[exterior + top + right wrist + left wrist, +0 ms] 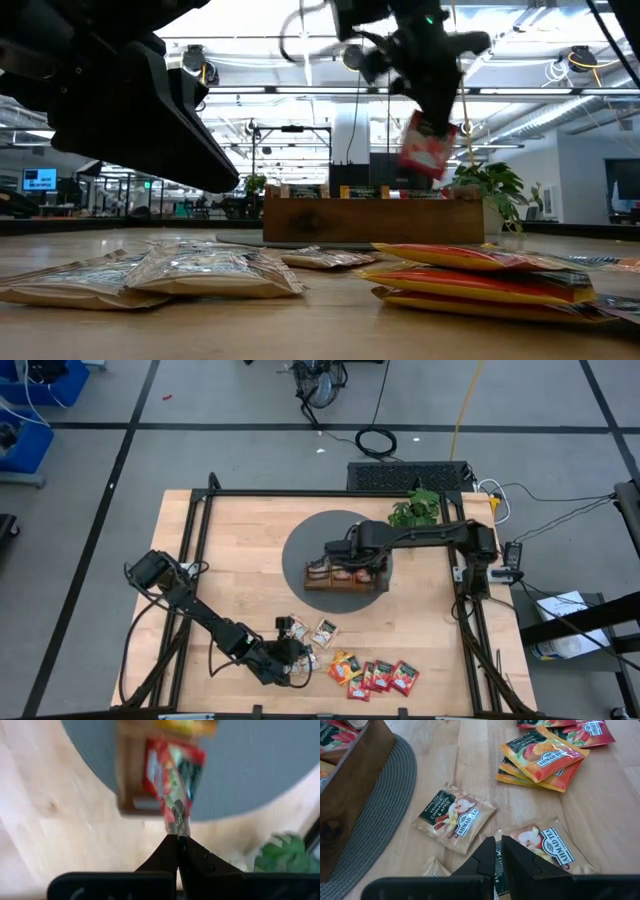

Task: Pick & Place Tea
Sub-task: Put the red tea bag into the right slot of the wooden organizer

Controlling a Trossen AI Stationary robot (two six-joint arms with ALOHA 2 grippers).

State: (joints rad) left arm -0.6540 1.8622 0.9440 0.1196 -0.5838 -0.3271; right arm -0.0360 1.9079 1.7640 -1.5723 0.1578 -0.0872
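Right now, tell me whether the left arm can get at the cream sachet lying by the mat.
Probably yes: the left gripper is just short of the cream sachet, bare wood between them, nothing on top.

Left wrist view: orange sachet (pixel 546 756) read "AHMAD TEA", w/ "MANGO" prob. in the smaller print above. Cream sachet (pixel 454 816) read "AHMAD TEA" & "VANILLA CINNAMON & APPLE". Another cream sachet (pixel 546 846) read "AHMAD TEA". Red sachet (pixel 592 731) bore a logo too small to read.
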